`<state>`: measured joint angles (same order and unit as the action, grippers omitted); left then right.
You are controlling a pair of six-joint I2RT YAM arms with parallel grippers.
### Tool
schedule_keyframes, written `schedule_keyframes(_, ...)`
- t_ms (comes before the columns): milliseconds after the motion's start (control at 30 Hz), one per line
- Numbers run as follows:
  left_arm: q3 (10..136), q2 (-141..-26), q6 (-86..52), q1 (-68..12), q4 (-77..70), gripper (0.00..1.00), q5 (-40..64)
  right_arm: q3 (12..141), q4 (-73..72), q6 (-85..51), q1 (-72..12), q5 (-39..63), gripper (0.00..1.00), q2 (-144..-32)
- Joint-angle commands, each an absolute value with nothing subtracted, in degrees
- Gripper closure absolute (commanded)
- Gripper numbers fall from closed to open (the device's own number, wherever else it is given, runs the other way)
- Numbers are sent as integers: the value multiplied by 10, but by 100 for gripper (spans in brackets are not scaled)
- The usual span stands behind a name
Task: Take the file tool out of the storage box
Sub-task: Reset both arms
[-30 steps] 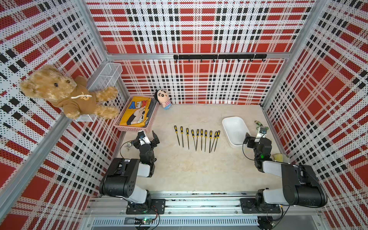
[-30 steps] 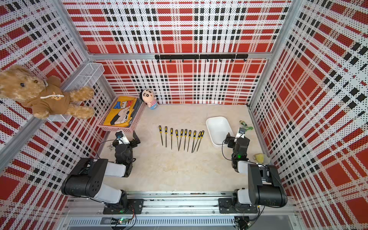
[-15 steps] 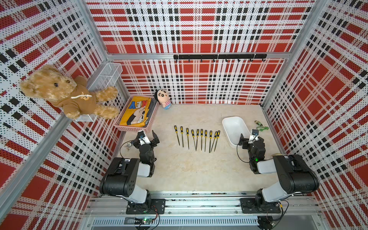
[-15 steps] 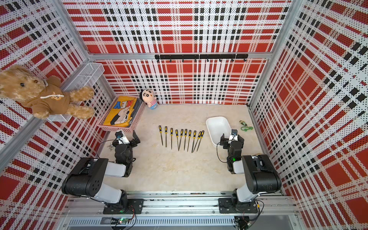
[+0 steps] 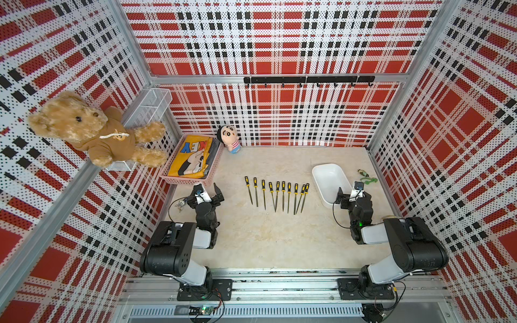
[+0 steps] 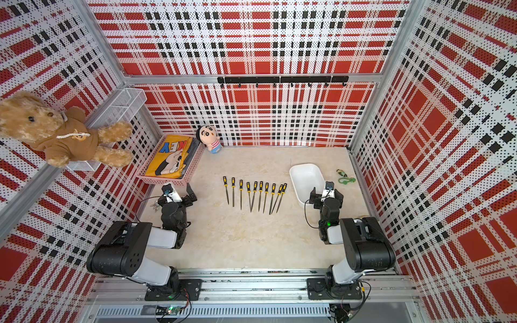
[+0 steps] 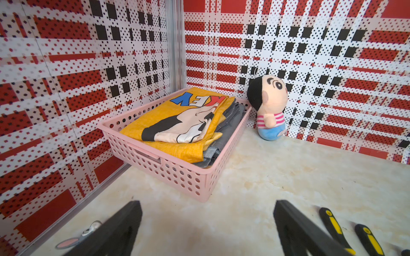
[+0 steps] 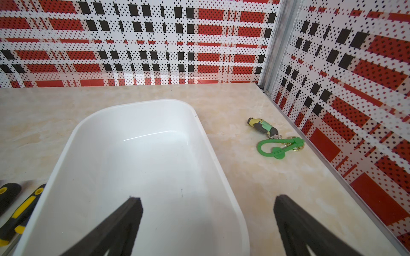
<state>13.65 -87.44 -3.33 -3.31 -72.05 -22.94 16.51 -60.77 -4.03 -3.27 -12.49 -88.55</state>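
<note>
We find the box [image 5: 321, 170] on the table [image 5: 265, 240], toward its right edge, with its length running from front to back and slightly skewed. In the right wrist view the box [image 8: 144, 166] shows a bare white floor.

The files [image 5: 277, 195], ten with black-and-yellow handles, lie outside it in a row at the middle of the table. Their handles point toward the back edge, and the ones nearest the box are tilted. They are near its left wall but apart from it.

The right tool [image 5: 351, 193] hovers over the front end of the box, its jaws wide apart and gripping nothing. In its wrist view the right tool [image 8: 207, 199] has one finger above the box's inside and the other beyond the right rim, over the table. We cannot tell whether it touches the rim.

The left tool [image 5: 206, 188] sits near the left edge, just in front of the basket [image 5: 181, 179]. It is also spread wide, with nothing between its fingers [image 7: 124, 221].

The pink basket fills the back left corner and holds a folded yellow cloth [image 5: 193, 159]. A doll [image 5: 230, 139] stands at the back edge just beside it. A green keyring [image 5: 368, 179] lies between the box and the right edge. Keys [image 5: 180, 204] lie by the left edge beside the left tool. A bear [image 5: 89, 131] sits on a wire basket [image 5: 151, 103] on the left wall.
</note>
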Motion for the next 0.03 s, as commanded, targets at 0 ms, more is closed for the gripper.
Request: schedule_keyframes(0, 138, -880, -30, -30, -736, 1, -227, 174, -616, -39, -33, -128, 0, -885)
